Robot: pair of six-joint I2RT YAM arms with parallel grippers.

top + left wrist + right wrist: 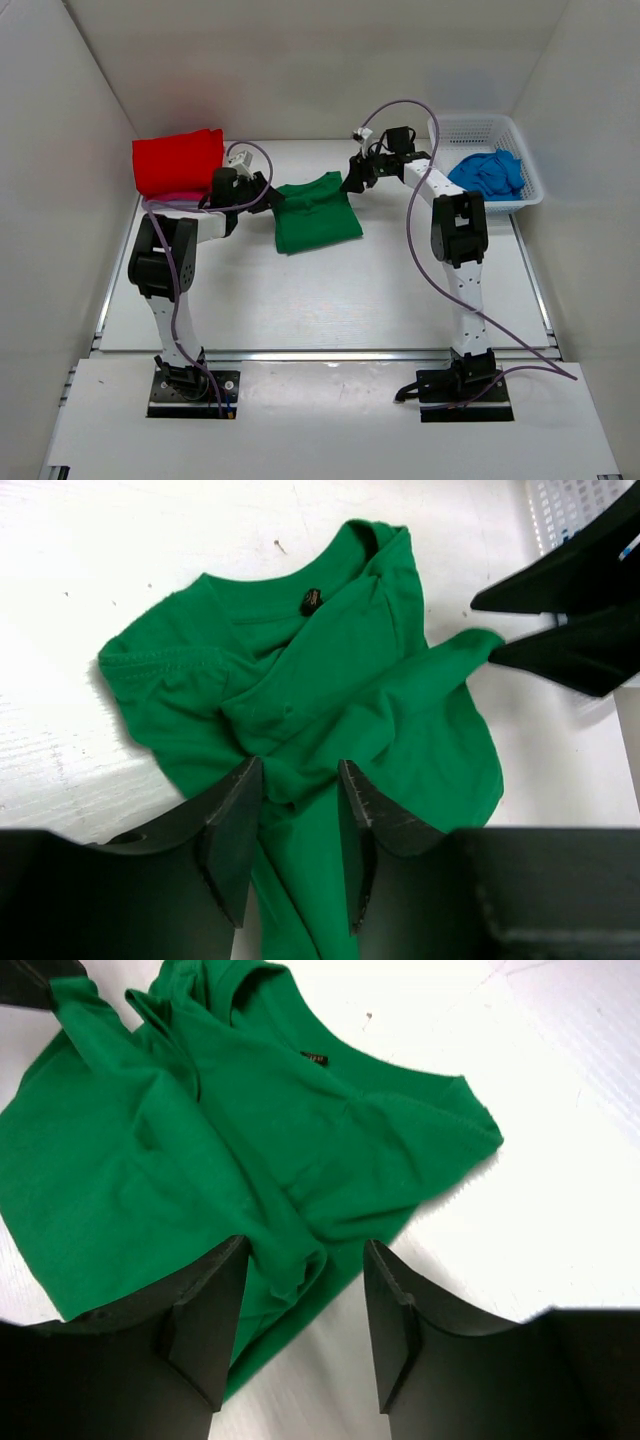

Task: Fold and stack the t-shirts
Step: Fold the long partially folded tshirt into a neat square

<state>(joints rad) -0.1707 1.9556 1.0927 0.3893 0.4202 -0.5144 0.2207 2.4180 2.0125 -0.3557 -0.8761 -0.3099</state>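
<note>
Top external view: I am folding the green t-shirt [316, 215] near the counter's far edge. My left gripper [299, 770] has its cloth between its still open jaws. My right gripper [305, 1250], jaws apart, must grip next.

No legible text, brand, number or sign is recorded in any view.

- One small dark neck label [311, 601] is noted inside the collar of the green t-shirt [330, 710]. In the left wrist view it lies toward 12 o'clock of the garment. Its marking is too small and blurred to be read.
- The same label is seen in the right wrist view, again toward 12 o'clock of the cloth. Nothing on it can be made out as letters or figures.
- In the top view the label cannot be made out.
</note>
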